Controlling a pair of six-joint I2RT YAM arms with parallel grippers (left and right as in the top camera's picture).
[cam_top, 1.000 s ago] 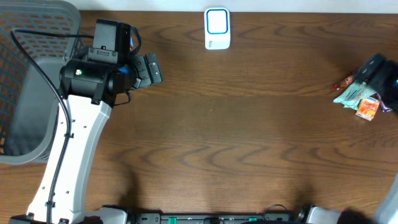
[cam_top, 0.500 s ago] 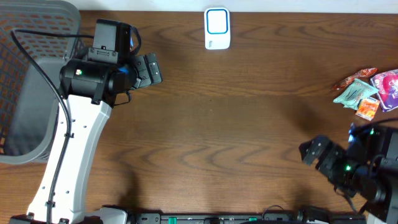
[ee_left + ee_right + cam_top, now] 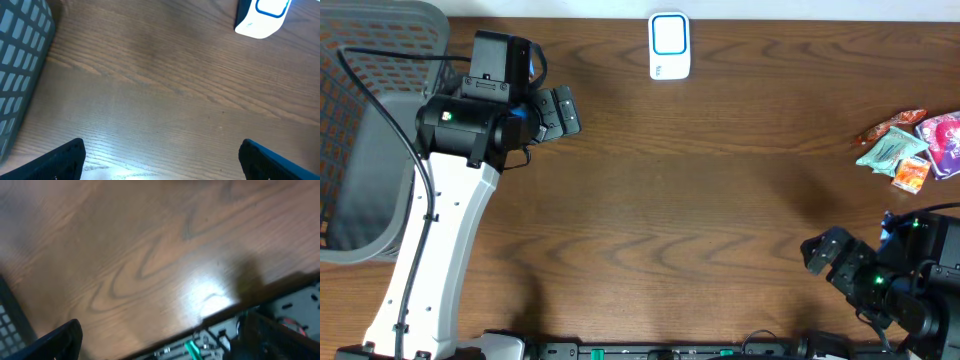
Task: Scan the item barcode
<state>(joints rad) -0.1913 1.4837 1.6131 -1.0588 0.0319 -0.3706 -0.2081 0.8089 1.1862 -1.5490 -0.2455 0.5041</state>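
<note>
Several small snack packets, the items point(image 3: 905, 150), lie in a loose pile at the table's far right edge. A white scanner with a blue ring point(image 3: 669, 45) stands at the back middle; its lower end shows as the scanner point(image 3: 262, 17) in the left wrist view. My left gripper point(image 3: 560, 112) hovers at the back left, open and empty, with bare wood between its fingers point(image 3: 65, 160). My right gripper point(image 3: 823, 252) is high at the front right, well short of the items, open with nothing in it. Its fingers point(image 3: 60, 342) hang over the wood, short of the table's front edge.
A grey mesh basket point(image 3: 365, 130) fills the far left, close beside the left arm, and shows as the basket point(image 3: 20, 75) in the left wrist view. A rail with hardware point(image 3: 280, 310) runs below the front table edge.
The right arm has swung away from the pile of items at the far right, to the front right corner, with its jaws empty. The left arm has not moved.
</note>
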